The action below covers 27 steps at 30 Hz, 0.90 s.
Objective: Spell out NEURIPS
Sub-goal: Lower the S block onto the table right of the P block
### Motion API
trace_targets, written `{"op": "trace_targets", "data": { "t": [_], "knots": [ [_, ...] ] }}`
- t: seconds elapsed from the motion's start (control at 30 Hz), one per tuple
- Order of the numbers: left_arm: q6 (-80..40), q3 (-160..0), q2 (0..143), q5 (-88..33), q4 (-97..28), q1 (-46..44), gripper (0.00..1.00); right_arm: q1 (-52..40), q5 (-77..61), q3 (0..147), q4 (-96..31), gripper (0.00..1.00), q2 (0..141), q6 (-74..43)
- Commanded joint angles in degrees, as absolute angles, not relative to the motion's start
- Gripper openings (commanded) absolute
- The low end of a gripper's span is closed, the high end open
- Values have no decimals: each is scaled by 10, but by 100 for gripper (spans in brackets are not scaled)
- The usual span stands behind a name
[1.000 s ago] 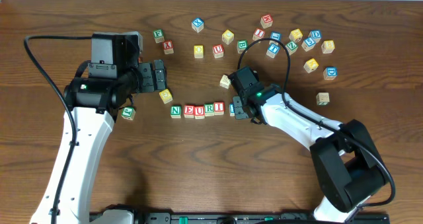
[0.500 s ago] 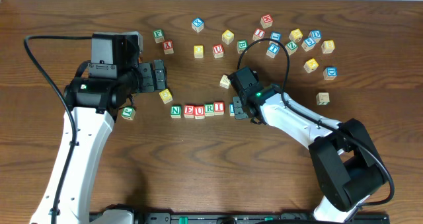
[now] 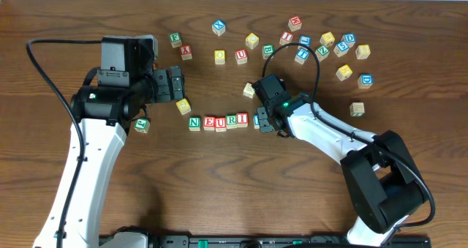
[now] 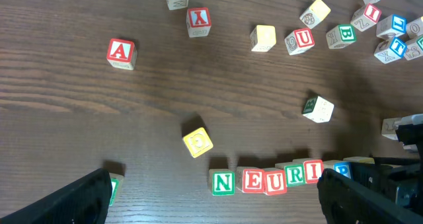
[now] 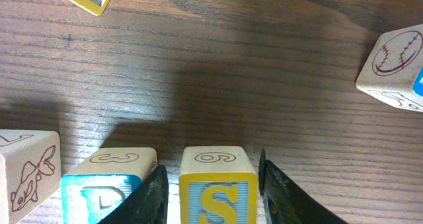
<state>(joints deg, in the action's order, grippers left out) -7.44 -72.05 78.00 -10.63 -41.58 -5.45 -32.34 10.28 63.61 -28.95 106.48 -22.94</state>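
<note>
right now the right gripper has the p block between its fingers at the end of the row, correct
Not the P block. The right wrist view shows the S block between the fingers of the right gripper at the end of the row; the P block stands just beside it, outside the fingers.

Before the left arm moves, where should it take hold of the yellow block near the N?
I would grip the yellow block across two opposite side faces, coming down from above. It lies flat but turned askew to the row, so turn the wrist to match.
</note>
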Motion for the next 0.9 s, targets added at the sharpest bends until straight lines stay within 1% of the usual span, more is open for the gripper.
{"op": "trace_targets", "data": {
  "t": [0.0, 0.53, 0.87],
  "knots": [
    [-71, -734, 775, -110, -416, -54, 98, -327, 113, 631, -289, 41, 1073, -227],
    [-71, -734, 775, -110, -416, -54, 98, -327, 117, 637, -292, 41, 1073, -226],
    [-71, -734, 775, -110, -416, -54, 98, -327, 125, 656, -317, 40, 1064, -226]
  ]
}}
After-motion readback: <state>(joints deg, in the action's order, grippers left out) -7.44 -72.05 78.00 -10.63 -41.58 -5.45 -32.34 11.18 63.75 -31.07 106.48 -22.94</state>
